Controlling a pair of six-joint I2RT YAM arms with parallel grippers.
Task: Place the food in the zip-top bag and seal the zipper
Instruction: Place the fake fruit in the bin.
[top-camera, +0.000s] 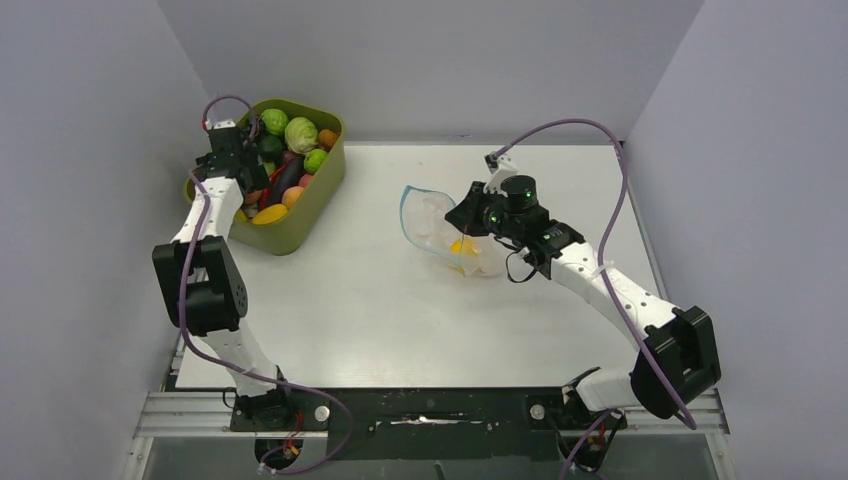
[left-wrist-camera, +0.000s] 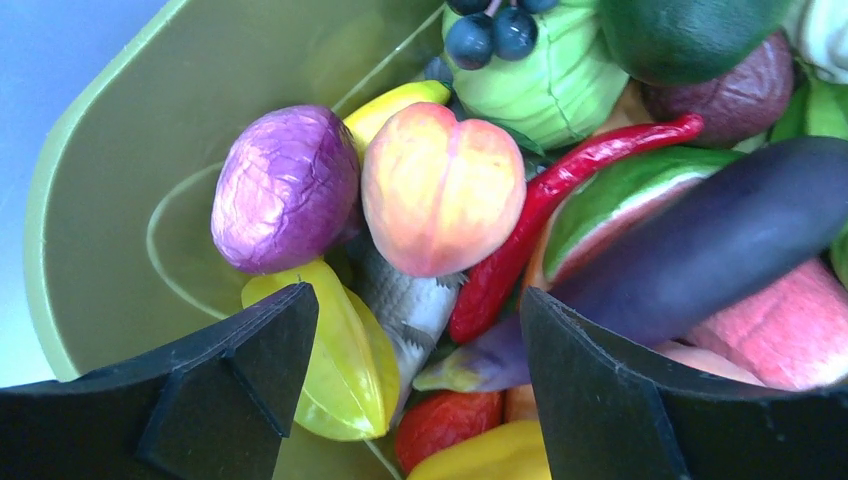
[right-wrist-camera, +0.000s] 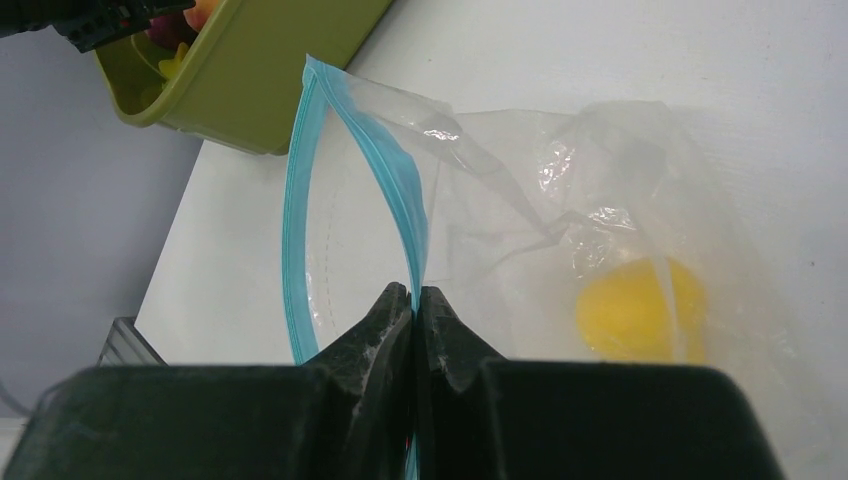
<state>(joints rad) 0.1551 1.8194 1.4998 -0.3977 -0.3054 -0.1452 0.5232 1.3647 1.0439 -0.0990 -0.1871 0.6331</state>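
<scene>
The white surface (top-camera: 400, 310) carries two things, well apart: an olive-green tub (top-camera: 312, 210) at its far left corner (heaped with toy food (top-camera: 300, 135)) and a clear zip-top bag (top-camera: 428, 222) right of centre, its teal zipper (top-camera: 402, 212) gaping toward the tub.

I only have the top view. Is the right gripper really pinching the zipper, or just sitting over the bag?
Observer: Pinching. In the right wrist view the right gripper is shut on one lip of the zipper. The other lip bows away, so the mouth stands open.
Operator: And the left one, in the tub: has it got anything?
Observer: No. The left wrist view shows the left gripper open and holding nothing. A fish lies between its fingers and a peach just beyond.
</scene>
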